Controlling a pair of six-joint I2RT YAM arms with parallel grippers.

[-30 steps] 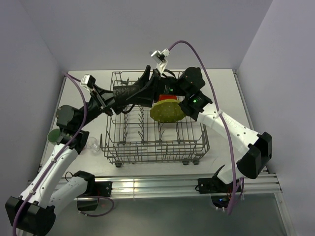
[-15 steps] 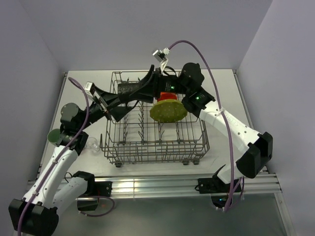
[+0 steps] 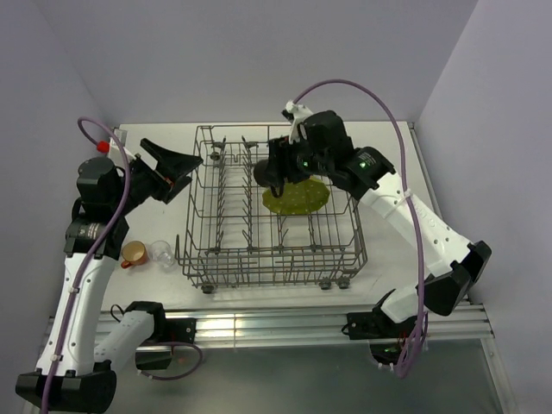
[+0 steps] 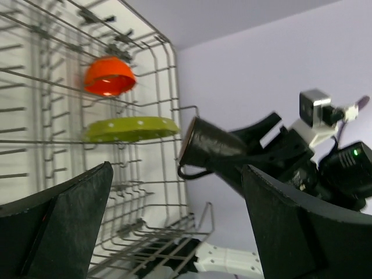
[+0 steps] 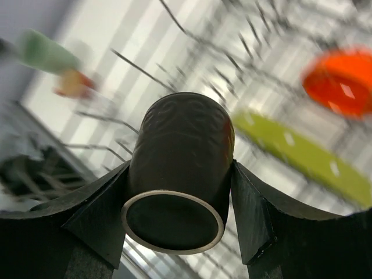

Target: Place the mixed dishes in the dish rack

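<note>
top external: high behind the arm bases; faces down; whole dish rack [image 3: 259,255] in view | left wrist: beside the rack's left; faces across it; mid-range | right wrist: tight on the dark brown mug [image 5: 180,151]; faces down into the rack; background blurred | shared: mug and yellow-green plate [image 4: 131,128] in all three; orange bowl [image 4: 108,76] in both wrist views

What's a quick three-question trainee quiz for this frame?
1. Which arm's fingers hold the dark brown mug?
2. True or false: the left fingers are shut on a dish.
3. Which of these sits in the dish rack? A. yellow-green plate B. clear glass C. small orange cup

Key: 1 right; 2 false; 3 A.
</note>
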